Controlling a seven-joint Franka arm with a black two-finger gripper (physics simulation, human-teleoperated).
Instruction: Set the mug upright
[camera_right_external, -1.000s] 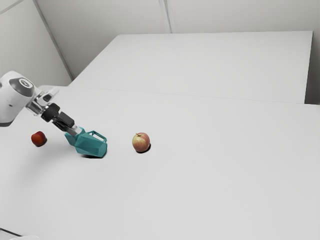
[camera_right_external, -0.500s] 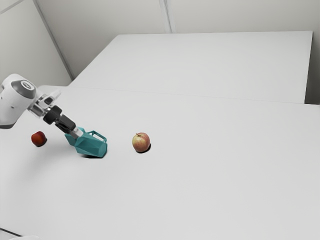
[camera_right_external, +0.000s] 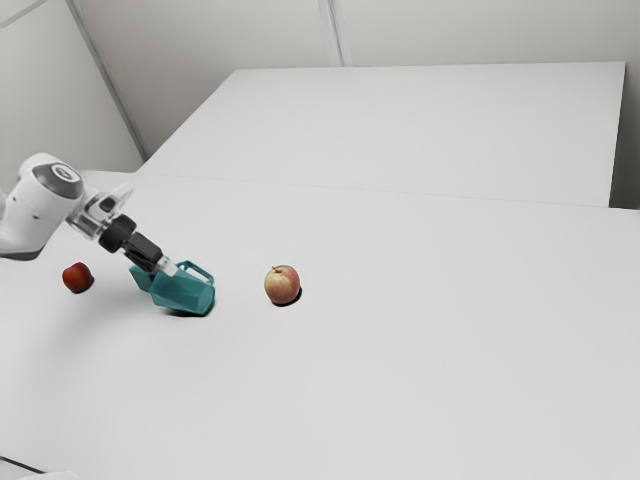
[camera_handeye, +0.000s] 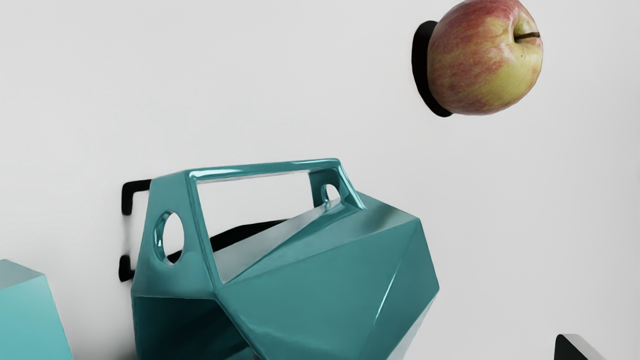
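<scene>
Left of the round red-and-yellow apple (camera_right_external: 283, 285), the teal faceted mug (camera_right_external: 186, 292) lies on its side; the spread gripper (camera_right_external: 168, 268) should pinch it squarely (sparing the handle (camera_handeye: 265, 166)), then tip it slowly base-down.

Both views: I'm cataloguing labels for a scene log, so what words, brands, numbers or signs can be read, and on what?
No readable text.
White arm: a round mark, too small to read.
Mug: none visible.
Yellow-red apple: none visible.
Dark red fruit: none visible.
</scene>
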